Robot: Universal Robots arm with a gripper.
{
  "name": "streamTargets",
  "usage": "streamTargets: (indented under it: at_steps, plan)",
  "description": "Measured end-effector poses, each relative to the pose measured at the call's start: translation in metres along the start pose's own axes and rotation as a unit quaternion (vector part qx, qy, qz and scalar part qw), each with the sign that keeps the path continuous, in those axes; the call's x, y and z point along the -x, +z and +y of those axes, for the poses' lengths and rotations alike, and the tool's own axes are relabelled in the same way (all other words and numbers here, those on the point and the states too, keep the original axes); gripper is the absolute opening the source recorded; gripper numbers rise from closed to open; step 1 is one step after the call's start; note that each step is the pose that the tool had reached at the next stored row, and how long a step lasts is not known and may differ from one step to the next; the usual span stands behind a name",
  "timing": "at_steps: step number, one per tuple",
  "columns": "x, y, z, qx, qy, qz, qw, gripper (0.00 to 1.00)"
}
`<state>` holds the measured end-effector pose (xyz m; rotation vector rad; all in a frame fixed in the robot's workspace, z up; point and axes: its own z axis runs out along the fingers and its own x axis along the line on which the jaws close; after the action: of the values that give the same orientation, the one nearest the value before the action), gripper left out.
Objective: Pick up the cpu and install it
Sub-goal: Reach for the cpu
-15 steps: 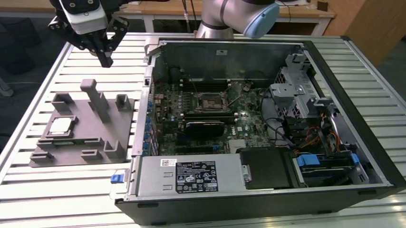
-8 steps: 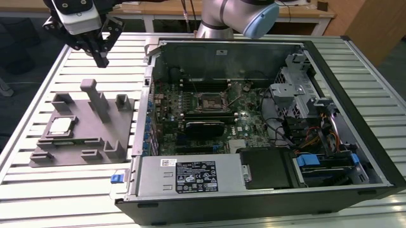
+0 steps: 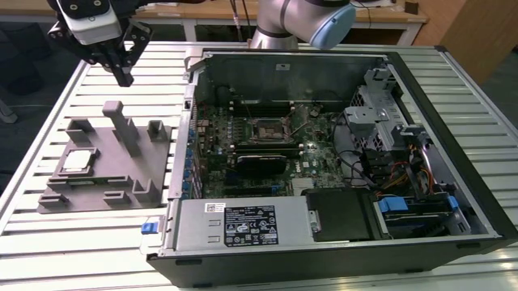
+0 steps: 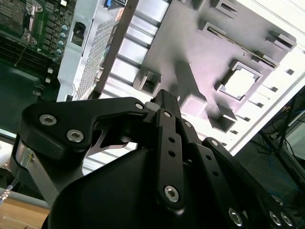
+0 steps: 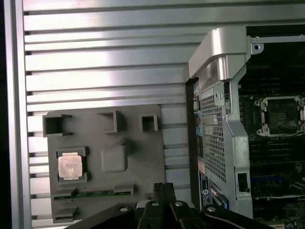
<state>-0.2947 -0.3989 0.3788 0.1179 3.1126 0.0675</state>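
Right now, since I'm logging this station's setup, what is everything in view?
cpu: one, silvery, in a holder pocket
holder: one, grey, on the table beside the case
memory stick: one, green, in a holder slot near the cpu
case: one, black, open, on the table
motherboard: one, green, inside the case
socket: one, black-framed, on the motherboard
table: one, silver slats
arm: one, silver and blue, behind the case
claw: one, black, shut, empty, above the table

You've got bright overhead light: the table (image 3: pixel 48 242) slats glare white and are nearly washed out beside the grey tray (image 3: pixel 113 160) in the second wrist view. The tray's posts throw soft shadows. Inside the computer case (image 3: pixel 283 66) it's dim.
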Motion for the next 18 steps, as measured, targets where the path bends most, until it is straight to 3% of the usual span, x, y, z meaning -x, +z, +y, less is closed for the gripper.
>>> streamTargets:
  at_steps: [18]
  plan:
    - [-0.0157,0.0016,-0.0013,0.0,0.0,-0.0001,1.0,0.11]
